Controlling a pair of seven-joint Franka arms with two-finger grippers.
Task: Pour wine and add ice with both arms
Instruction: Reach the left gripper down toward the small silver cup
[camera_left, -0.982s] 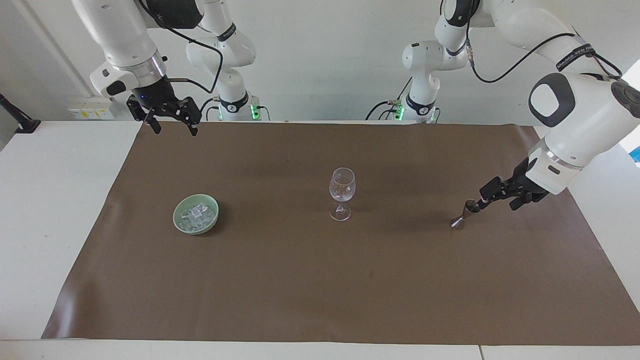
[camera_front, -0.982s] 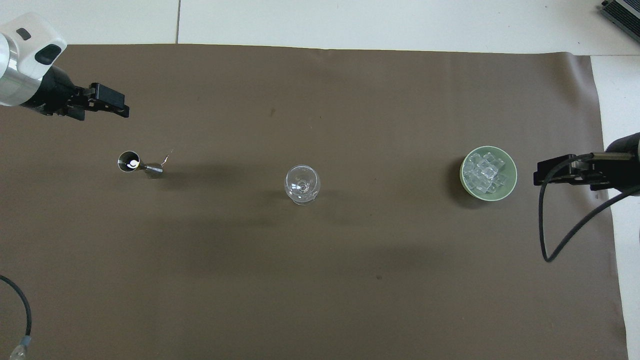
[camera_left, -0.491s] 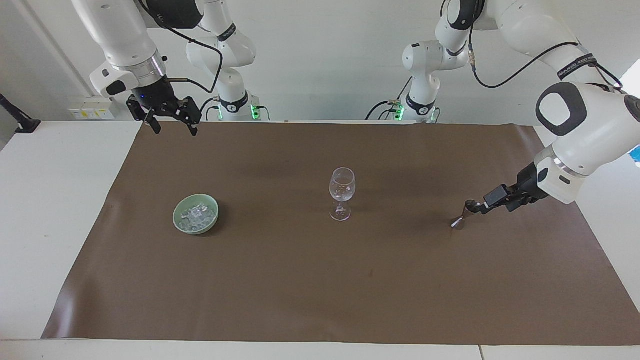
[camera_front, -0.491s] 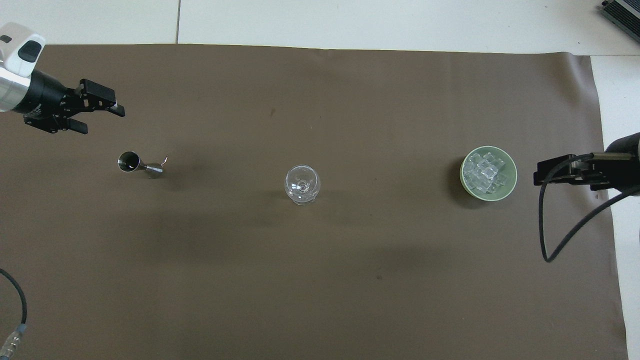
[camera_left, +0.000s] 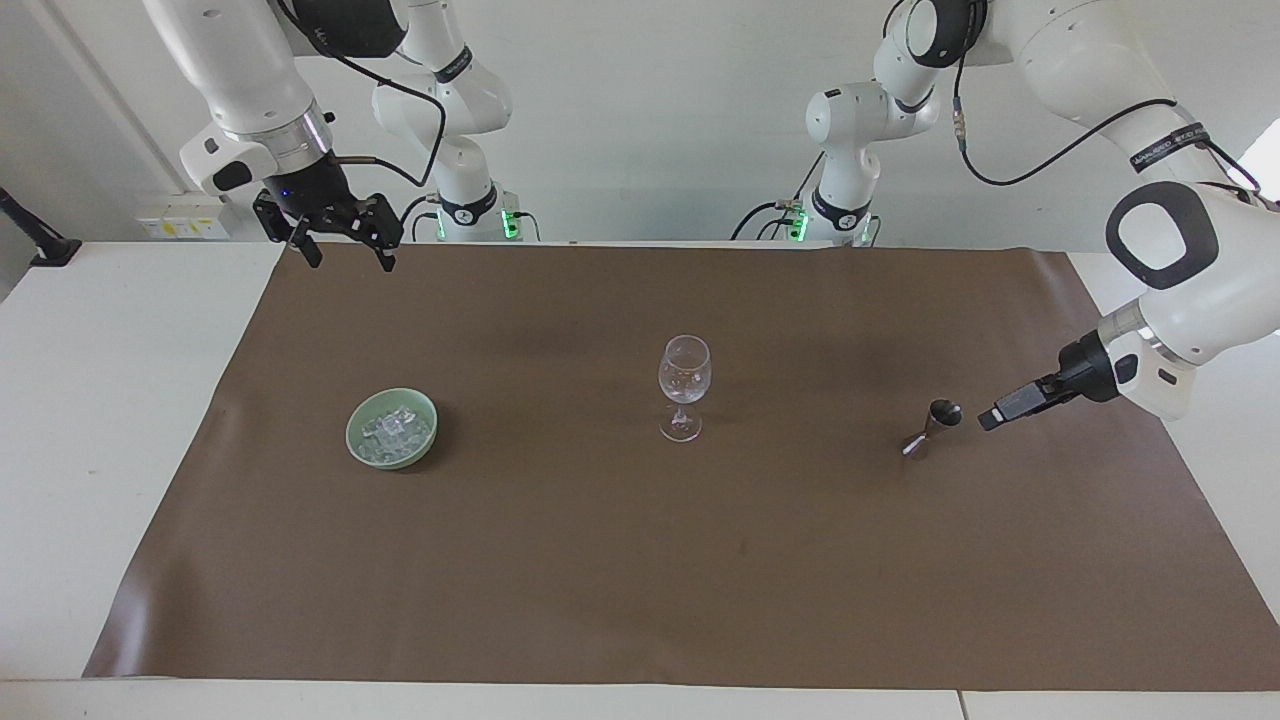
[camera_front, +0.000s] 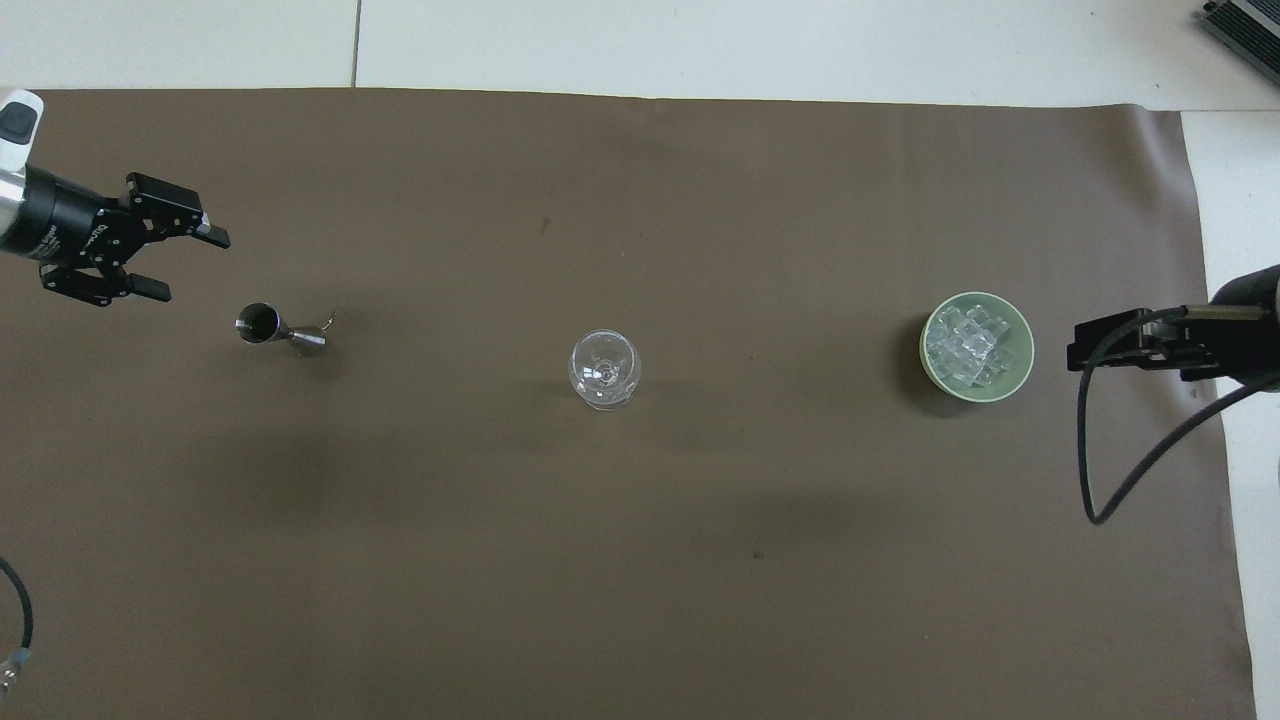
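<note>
Ice (camera_left: 394, 428) sits in the bowl (camera_left: 358, 448) at the right arm's end of the table, untouched; I have both end effectors released: left end effector (camera_front: 175, 262) well above the table off to the jigger's side, not yet lined up to grab, right end effector (camera_left: 347, 252) waiting high.

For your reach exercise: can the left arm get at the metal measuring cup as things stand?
Probably yes. The left gripper is open above and to the side of the measuring cup, and nothing stands between them; the wine glass is well clear.
</note>
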